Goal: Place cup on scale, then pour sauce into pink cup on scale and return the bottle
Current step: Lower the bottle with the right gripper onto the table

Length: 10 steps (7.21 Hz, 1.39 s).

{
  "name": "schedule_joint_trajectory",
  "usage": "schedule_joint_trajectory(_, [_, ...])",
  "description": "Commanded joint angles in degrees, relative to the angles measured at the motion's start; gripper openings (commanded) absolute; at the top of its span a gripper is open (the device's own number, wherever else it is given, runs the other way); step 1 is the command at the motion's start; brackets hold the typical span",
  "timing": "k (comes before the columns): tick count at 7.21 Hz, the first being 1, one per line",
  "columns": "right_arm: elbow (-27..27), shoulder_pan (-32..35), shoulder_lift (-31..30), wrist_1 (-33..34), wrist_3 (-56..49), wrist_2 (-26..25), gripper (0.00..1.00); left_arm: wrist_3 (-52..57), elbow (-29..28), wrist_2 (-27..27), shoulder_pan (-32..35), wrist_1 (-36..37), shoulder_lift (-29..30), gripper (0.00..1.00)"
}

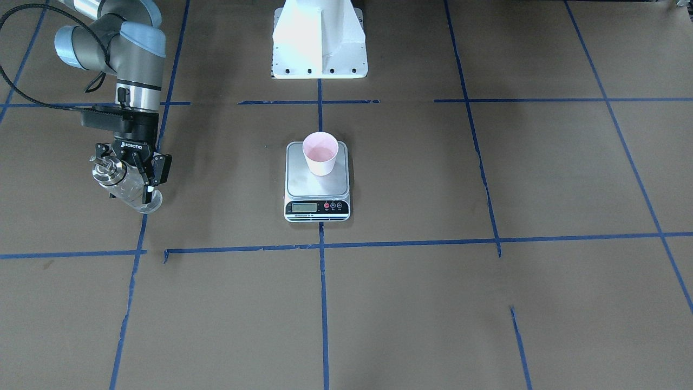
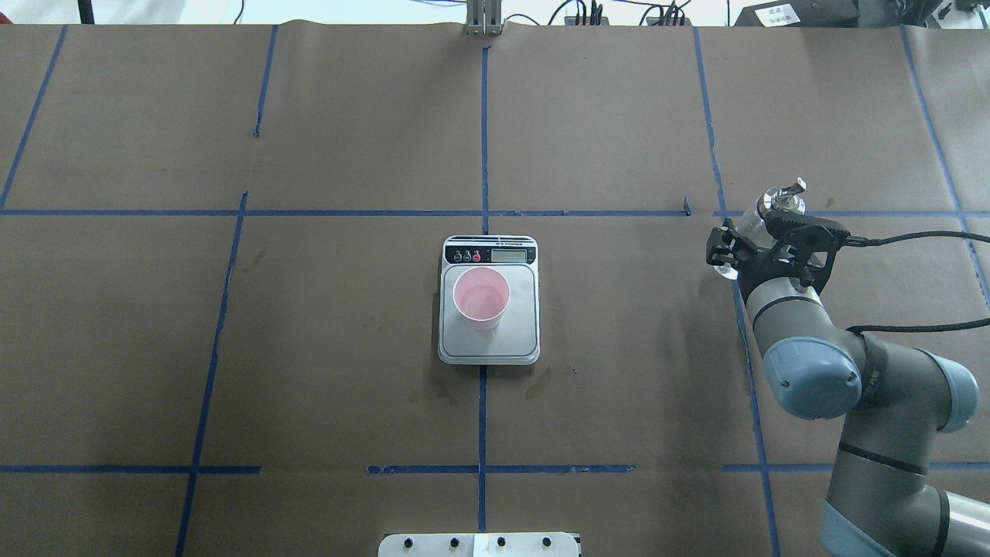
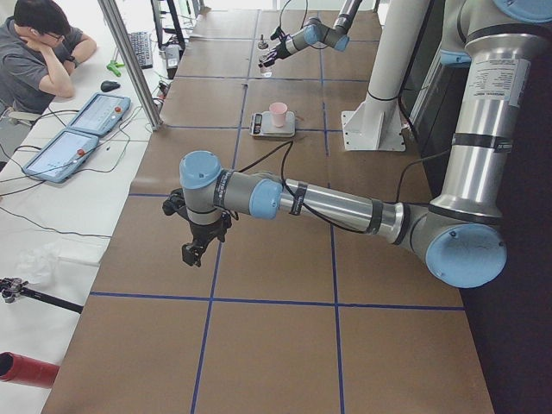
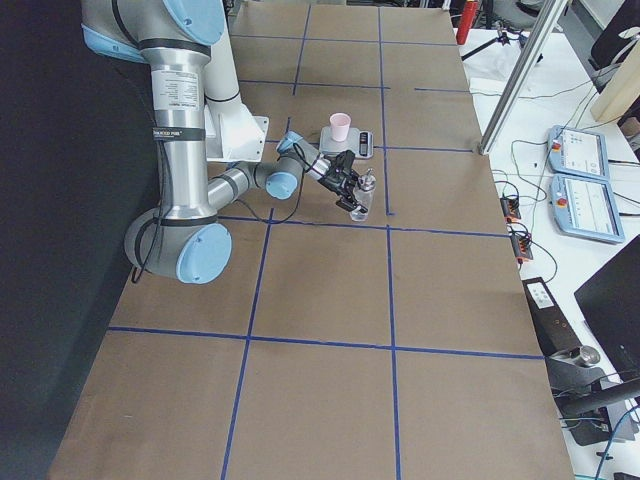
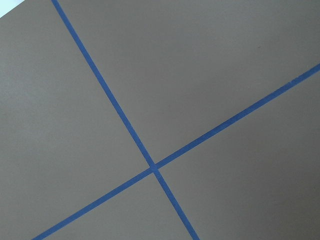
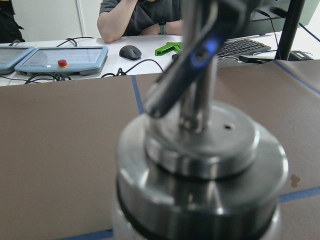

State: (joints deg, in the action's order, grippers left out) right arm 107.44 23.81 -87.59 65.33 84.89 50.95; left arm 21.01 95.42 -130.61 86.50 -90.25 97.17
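My right gripper (image 1: 129, 180) is clamped on the bottle (image 1: 136, 194), out toward my right end of the table and well apart from the scale (image 1: 316, 187). The bottle's long axis is well off upright, with its cap (image 1: 105, 172) leaning rightward, away from the scale. The cup (image 1: 320, 154) stands on the scale's platform, and brown paper (image 1: 227, 179) lies between it and the bottle. The fingers of my left gripper (image 3: 191, 252) are apart.

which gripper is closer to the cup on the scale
Right. The right gripper, holding the bottle, is out to the right of the cup; the left gripper hangs much farther off on its left.
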Motion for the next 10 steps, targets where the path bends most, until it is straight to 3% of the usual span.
schedule_joint_trajectory(1, [-1.0,-0.1,-0.6,0.0,-0.3,0.5,0.00,0.0,0.0,0.1,0.0,0.0,0.0,1.00])
schedule_joint_trajectory(3, [-1.4,-0.1,-0.6,0.0,-0.4,0.6,0.00,0.0,0.1,0.0,0.0,0.0,0.1,1.00])
schedule_joint_trajectory(4, [-1.4,-0.2,-0.6,0.1,-0.3,0.6,0.16,0.0,0.1,0.0,0.0,0.0,0.0,1.00])
schedule_joint_trajectory(6, [-1.8,-0.3,-0.6,0.1,-0.3,1.1,0.39,0.0,0.1,0.0,0.0,-0.1,0.1,1.00])
schedule_joint_trajectory(10, [-2.3,-0.7,-0.4,0.0,-0.3,1.2,0.69,0.0,0.1,0.0,0.0,-0.1,0.0,1.00])
